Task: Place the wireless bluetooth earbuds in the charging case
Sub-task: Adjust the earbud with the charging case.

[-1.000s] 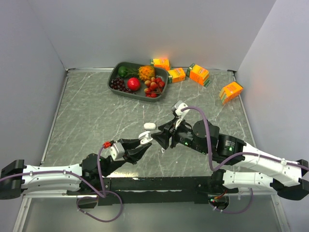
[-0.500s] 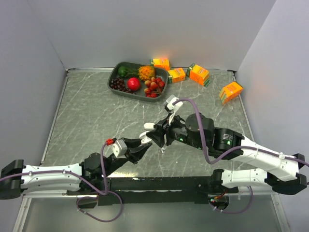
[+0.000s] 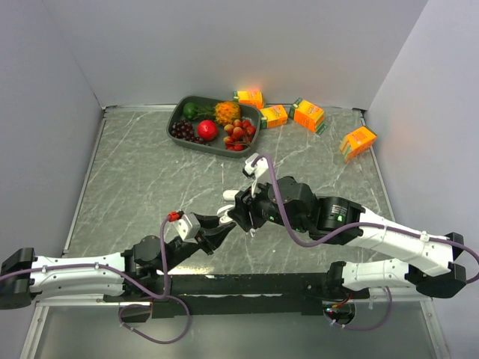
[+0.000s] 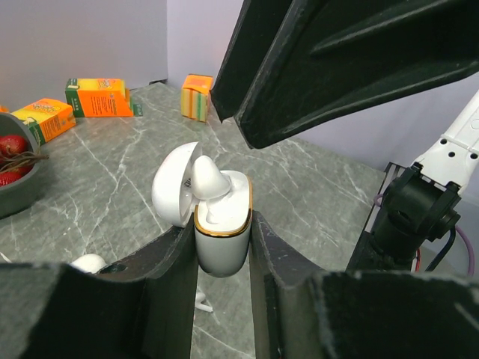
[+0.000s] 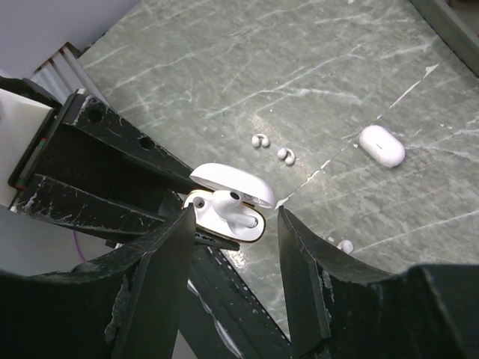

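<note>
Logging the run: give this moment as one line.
left pincer: shut on charging case, lid open | earbud: in case | right pincer: open above case | loose earbuds: on table

Over the last second the right gripper (image 3: pixel 238 215) was carried leftward, from a spot just to the right of the left gripper (image 3: pixel 223 227) to directly over it. The gap between the two was closed. The right fingers (image 5: pixel 168 254) were brought to either side of the open charging case (image 4: pixel 221 241) clamped in the left fingers (image 4: pixel 176 262), where an earbud (image 4: pixel 207 181) was seen standing. The right wrist was swung left with the move, and the forearm was drawn further over the table (image 3: pixel 135 179). The left gripper was turned slightly. The closed white case (image 3: pixel 227 194) lying on the table was partly covered from above by the right gripper.
</note>
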